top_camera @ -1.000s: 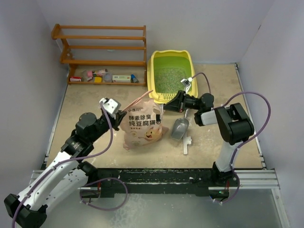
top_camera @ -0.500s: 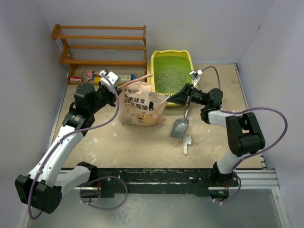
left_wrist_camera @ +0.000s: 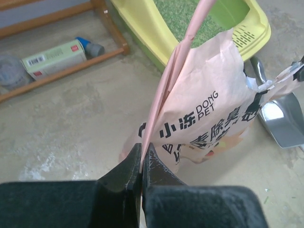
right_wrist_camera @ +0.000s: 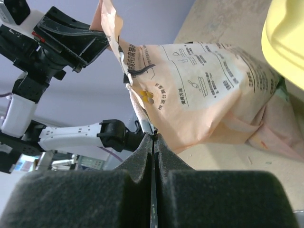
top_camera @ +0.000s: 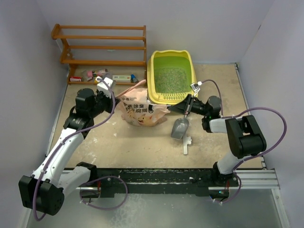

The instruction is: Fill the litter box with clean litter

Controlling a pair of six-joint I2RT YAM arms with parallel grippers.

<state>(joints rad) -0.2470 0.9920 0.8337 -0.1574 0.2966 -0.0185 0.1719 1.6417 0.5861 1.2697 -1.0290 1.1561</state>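
Large rectangular yellow plastic litter box [top_camera: 153,71] with a green inner basin sits at the far edge of the surface [top_camera: 118,142], right of centre. Pale grey-white litter [top_camera: 170,78] lies as a loose patch in the middle of the basin, green showing around it.

Crinkled pink-tan printed paper bag [top_camera: 141,111] is near the surface centre, just in front of the box's near-left corner, leaning over with its bottom on the surface. Its top right corner reaches the box's slotted front lip; whether they touch is unclear.

Left claw [left_wrist_camera: 141,152] is pinched tight on the bag's thin pink left edge, fingers closed with only the paper between them. Right claw [right_wrist_camera: 153,137] is likewise clamped on the bag's torn right-hand edge, no gap visible. The bag hangs stretched between the two.

Grey scoop [top_camera: 179,128] lies flat on the surface, just right of the bag and below the right claw, apart from both.

Orange wooden shelf rack [top_camera: 102,47] stands at the far-left corner; a white-green carton [left_wrist_camera: 54,58] and small items sit on its bottom shelf.
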